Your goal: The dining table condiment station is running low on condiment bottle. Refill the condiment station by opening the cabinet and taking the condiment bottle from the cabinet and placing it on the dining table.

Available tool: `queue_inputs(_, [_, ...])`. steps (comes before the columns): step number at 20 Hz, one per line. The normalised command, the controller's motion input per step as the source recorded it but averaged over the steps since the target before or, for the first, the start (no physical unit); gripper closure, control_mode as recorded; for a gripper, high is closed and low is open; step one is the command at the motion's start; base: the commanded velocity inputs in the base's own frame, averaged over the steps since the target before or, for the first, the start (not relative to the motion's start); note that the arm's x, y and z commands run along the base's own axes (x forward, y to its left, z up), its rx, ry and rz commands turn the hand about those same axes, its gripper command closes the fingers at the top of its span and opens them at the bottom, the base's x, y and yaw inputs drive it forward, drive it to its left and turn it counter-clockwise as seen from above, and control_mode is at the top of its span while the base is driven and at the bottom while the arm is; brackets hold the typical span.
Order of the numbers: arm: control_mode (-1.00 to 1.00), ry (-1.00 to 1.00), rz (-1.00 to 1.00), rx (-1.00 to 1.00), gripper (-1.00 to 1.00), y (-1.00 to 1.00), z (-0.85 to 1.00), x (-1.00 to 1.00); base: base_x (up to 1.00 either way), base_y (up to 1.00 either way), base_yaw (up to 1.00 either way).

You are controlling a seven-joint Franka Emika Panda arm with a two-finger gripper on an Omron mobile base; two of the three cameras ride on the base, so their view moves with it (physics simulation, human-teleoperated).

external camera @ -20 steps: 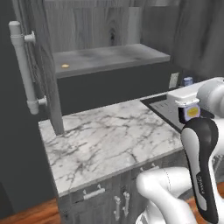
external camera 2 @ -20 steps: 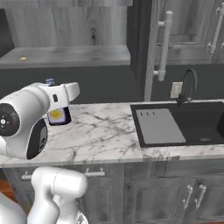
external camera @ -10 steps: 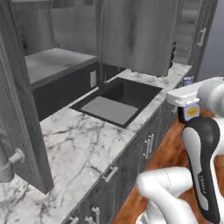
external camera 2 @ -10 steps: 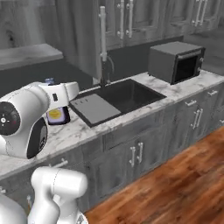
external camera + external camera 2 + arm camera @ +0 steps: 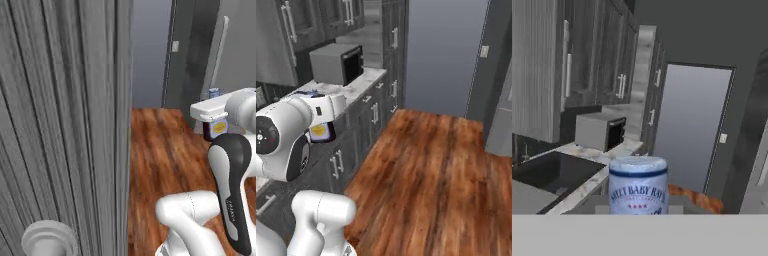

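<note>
My gripper (image 5: 213, 114) is shut on the condiment bottle (image 5: 216, 128), a dark bottle with a yellow-orange label, held upright in front of the arm. From the right base view the bottle (image 5: 319, 133) hangs under the white hand (image 5: 326, 109), beside the counter edge. In the hand view its pale bluish cap (image 5: 638, 186) with printed lettering rises from the bottom edge. The grey wood-grain cabinet door (image 5: 65, 125) stands very close on the left, its round handle end (image 5: 48, 240) low down. The dining table is out of view.
A marble counter (image 5: 363, 80) with a grey microwave (image 5: 336, 63) and a dark sink (image 5: 552, 172) runs along the left. Brown wood floor (image 5: 431, 170) stretches ahead to a blue-grey wall (image 5: 446, 50). A tall dark unit with a bar handle (image 5: 218, 50) stands at right.
The whole picture has swung: the base has turned, so counter, sink and microwave slid away to the left and open wood floor came into view. The bottle stays in the gripper.
</note>
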Motion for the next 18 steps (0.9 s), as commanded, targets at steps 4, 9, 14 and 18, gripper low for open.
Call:
queue_inputs(4, [1.0, 0.0, 0.0, 0.0, 1.0, 0.0, 0.0, 0.0, -0.3, 0.19, -0.94])
queue_inputs(9, [1.0, 0.0, 0.0, 0.0, 1.0, 0.0, 0.0, 0.0, -0.15, 0.01, -0.87])
queue_inputs(14, [1.0, 0.0, 0.0, 0.0, 1.0, 0.0, 0.0, 0.0, 0.0, -0.33, -0.66])
queue_inputs(18, [1.0, 0.0, 0.0, 0.0, 1.0, 0.0, 0.0, 0.0, 0.0, -0.86, -0.39])
